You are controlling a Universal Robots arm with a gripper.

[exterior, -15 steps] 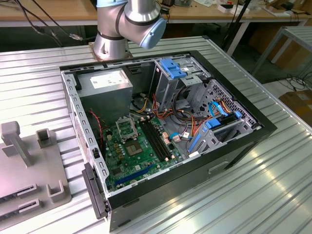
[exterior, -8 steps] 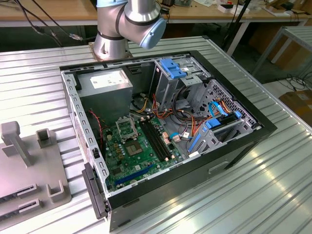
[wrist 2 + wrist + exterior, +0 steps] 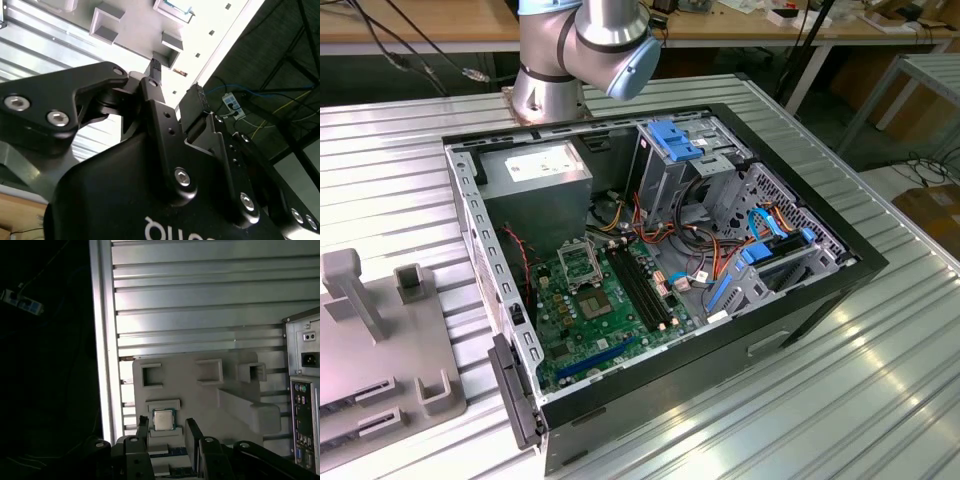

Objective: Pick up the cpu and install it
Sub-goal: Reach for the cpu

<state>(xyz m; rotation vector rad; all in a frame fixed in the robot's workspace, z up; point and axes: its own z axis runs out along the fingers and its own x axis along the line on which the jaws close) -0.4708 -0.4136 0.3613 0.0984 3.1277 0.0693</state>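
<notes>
Gripper (image 3: 166,424) spread, empty, hovering above grey holder tray (image 3: 190,395). Cpu (image 3: 163,419) lies flat in tray recess, framed between fingertips in first wrist view. Pickup step, chip not yet gripped; grab likely calls for straight descent, fingers straddling thin edges.

Arm (image 3: 585,45) bent at one joint — gripper (image 3: 167,431) faces downward (fingers (image 3: 192,429) set apart).

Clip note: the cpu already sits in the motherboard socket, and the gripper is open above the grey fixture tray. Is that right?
No. The cpu is not in the motherboard socket: the first wrist view shows it lying in a recess of the grey fixture tray. The gripper is indeed open above that tray.
</notes>
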